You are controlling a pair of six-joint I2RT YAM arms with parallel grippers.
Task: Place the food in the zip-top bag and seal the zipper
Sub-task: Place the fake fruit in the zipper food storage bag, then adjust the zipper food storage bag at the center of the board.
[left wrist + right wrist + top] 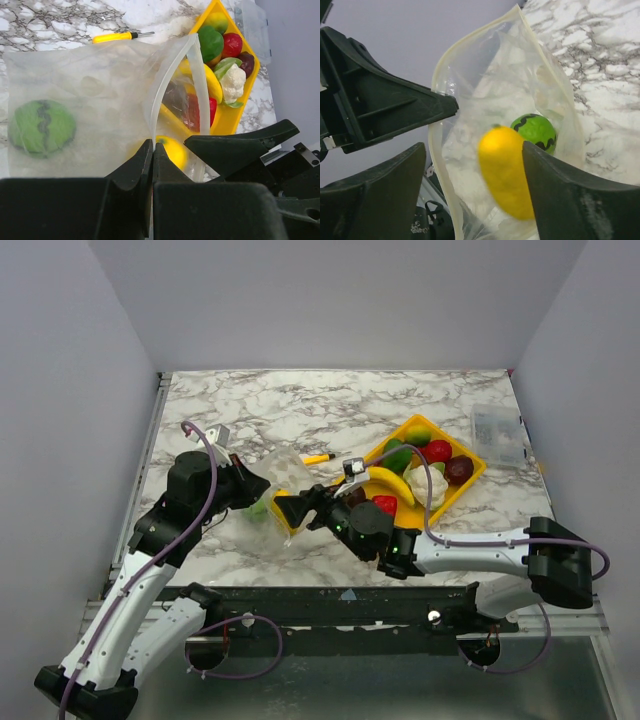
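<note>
Pinching the zip-top bag's [95,95] rim with the left tool [153,155]; spread wide at its mouth with the right tool [474,150], blurred yellow fruit [504,172] between.

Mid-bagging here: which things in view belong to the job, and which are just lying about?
Job: zip-top bag, yellow fruit at its mouth, green striped fruit inside, banana, cauliflower in yellow tray.
Lying about: yellow screwdriver, clear plastic box.

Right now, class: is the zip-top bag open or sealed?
Open: rims of the zip-top bag gape apart; a yellow fruit sits at the mouth, a green fruit inside.
</note>
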